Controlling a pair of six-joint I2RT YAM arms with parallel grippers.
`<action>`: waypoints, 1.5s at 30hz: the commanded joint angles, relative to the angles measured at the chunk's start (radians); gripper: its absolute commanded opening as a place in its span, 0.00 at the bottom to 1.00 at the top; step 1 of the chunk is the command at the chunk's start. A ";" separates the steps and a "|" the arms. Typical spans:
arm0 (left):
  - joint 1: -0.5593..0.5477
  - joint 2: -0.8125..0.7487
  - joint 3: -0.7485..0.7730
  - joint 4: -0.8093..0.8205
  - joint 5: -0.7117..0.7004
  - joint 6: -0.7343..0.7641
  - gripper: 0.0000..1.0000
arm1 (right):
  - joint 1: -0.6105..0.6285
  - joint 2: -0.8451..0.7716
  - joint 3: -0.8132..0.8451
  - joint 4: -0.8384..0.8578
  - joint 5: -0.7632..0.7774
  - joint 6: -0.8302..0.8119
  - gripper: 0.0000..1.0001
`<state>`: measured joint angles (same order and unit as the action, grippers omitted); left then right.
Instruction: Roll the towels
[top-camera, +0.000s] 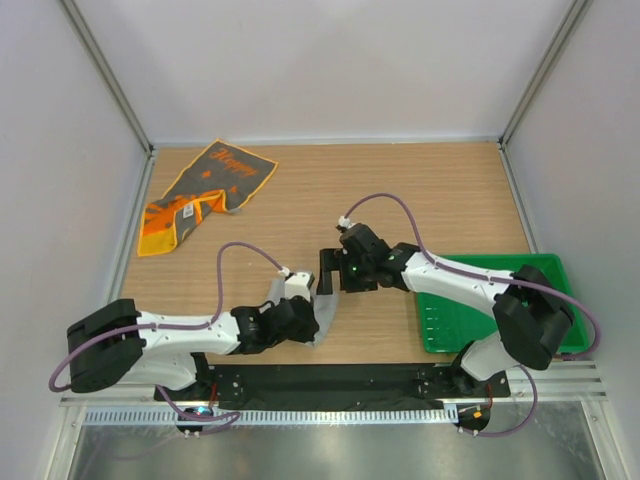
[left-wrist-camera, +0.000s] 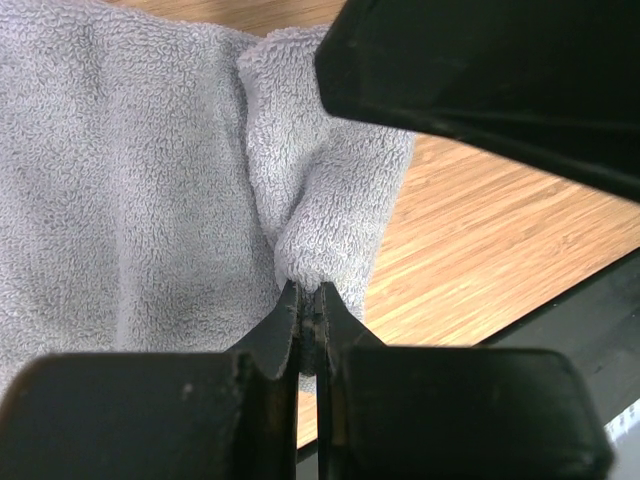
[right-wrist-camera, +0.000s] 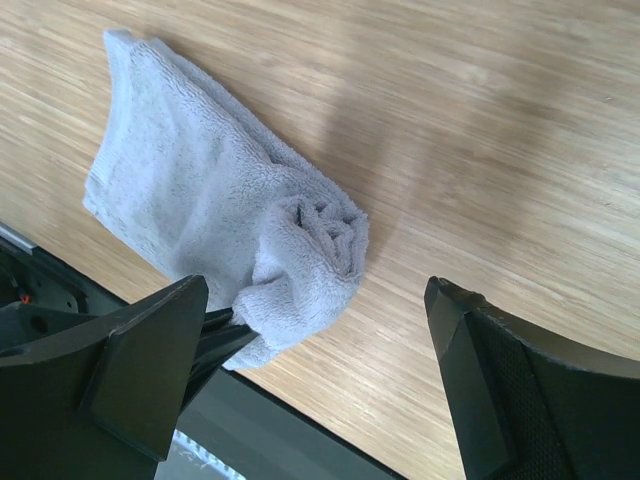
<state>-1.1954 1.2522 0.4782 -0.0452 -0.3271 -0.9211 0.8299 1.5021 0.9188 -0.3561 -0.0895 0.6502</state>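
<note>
Your left gripper (left-wrist-camera: 310, 297) fills the bottom of its wrist view, jaws pressed together on a bunched fold of the grey towel (left-wrist-camera: 120, 180). You can see the terry pinched right at the tips. The rest of the cloth spreads away toward 10 o'clock over the wood.

From above, the table (top-camera: 400, 190) is the biggest thing you have: pale wood with walls on three sides. At 4 o'clock on it sits the green tray (top-camera: 470, 325), with your right arm (top-camera: 450, 272) reaching out across its far left corner. At 10 o'clock, up in the far left corner, the dark towel (top-camera: 225, 170) lies spread on the wood. Its near end is turned over so the orange back faces up. It is well apart from both arms.

Seen from above, the grey towel lies close to the table's near edge, at about 6 o'clock, just beside the left gripper. The right wrist view shows you it is partly rolled — one end is wound into a loose coil. The other end lies flat on the wood toward 10 o'clock. The left jaws grip it at 7 o'clock from the coil.

Your right gripper (right-wrist-camera: 318, 290) hangs above that coil with its jaws wide apart, one finger at each side of the frame, touching nothing. From above it sits near the left gripper, at 1 o'clock from it.
</note>
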 joint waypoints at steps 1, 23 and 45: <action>0.016 0.032 -0.033 -0.027 0.025 -0.013 0.00 | -0.005 -0.063 -0.017 0.032 0.043 0.012 0.98; 0.092 0.050 -0.092 0.008 0.097 -0.055 0.00 | -0.006 -0.215 -0.254 0.270 -0.004 0.081 0.98; 0.184 0.012 -0.197 0.041 0.175 -0.094 0.00 | -0.006 -0.229 -0.531 0.721 -0.102 0.114 0.71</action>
<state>-1.0328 1.2339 0.3435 0.1726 -0.1322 -1.0451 0.8272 1.2682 0.4133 0.1921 -0.1783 0.7589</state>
